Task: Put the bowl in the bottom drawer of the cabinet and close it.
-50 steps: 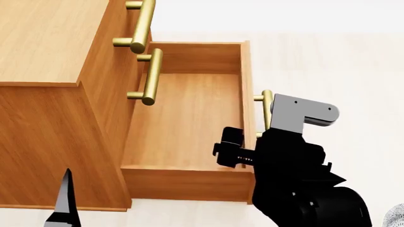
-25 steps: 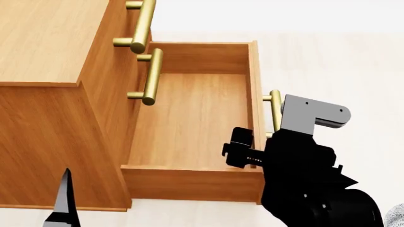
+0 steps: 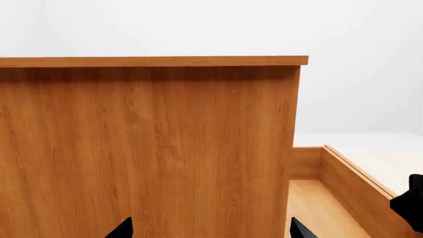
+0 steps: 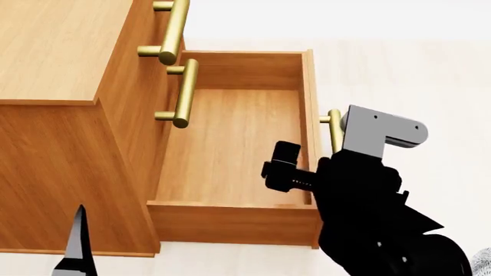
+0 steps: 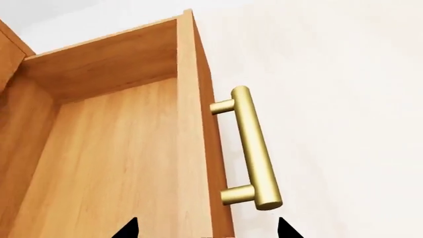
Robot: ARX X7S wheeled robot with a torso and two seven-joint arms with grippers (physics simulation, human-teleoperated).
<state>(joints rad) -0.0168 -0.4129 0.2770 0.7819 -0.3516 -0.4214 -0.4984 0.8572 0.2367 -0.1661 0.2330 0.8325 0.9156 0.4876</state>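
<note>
One drawer is out now, and that's the change worth calling: over the last second I watched the bottom drawer (image 4: pixel 230 149) slide further from the cabinet (image 4: pixel 61 115), and in the last half second it has stopped travelling while my right gripper (image 4: pixel 286 168) has lifted away from the brass handle (image 5: pixel 254 148). In the right wrist view the two fingertips sit apart at the frame edge with the handle between and beyond them, nothing gripped, so I read that hand as open and let go. The drawer box looks bare inside, wood floor showing all the way back.

My left gripper (image 3: pixel 208 229) hovers beside the cabinet's side panel, its tips spread wide and empty.

The bowl (image 4: pixel 483 259)? Only a speckled sliver peeks in at the lower right corner of the head view, well apart from the drawer and outside it. So by my reckoning the opening step is finished, and the fetch comes next: swing right, pick up the bowl, bring it over that front wall without clipping it.
</note>
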